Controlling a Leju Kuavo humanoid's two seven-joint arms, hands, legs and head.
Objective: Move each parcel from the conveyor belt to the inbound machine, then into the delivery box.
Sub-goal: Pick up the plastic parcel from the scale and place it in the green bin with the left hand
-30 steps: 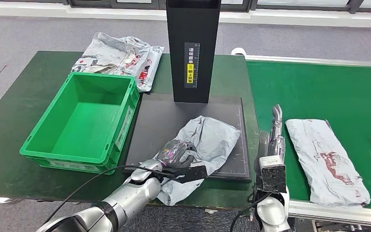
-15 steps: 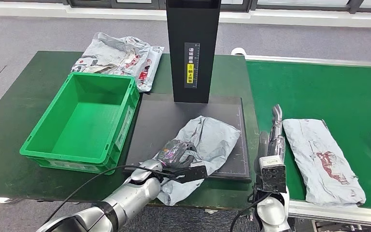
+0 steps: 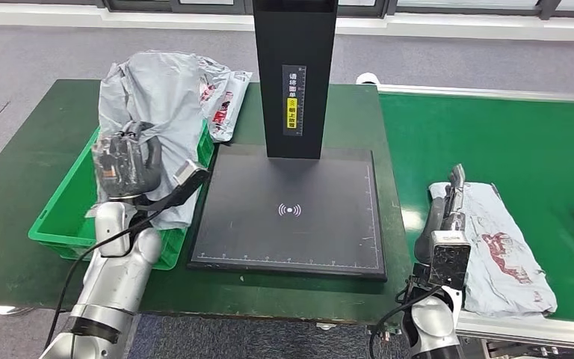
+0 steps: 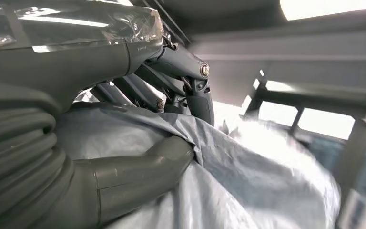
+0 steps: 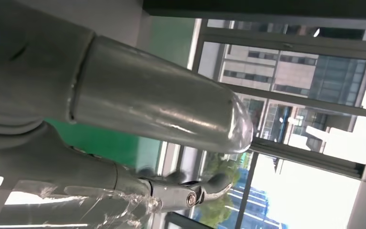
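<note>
Hanging crumpled at upper left, a grey plastic parcel [image 3: 153,97] was gripped by the left hand [image 3: 125,161] above the green crate [image 3: 58,221]; the right hand [image 3: 448,198] was extended, grasping nothing.

Box [image 3: 60,217] left of scanner pad [image 3: 291,217] — conveyor [image 3: 538,142] right

A dark green desk [image 3: 30,179] fills the left and middle of the head view. Around it, at the top and the lower left, lies a grey carpet floor [image 3: 37,52]. A white strip [image 3: 433,28] runs along the top edge where the floor ends. In the right wrist view, big windows [image 5: 286,71] with dark frames show tall buildings in bright daylight.
</note>
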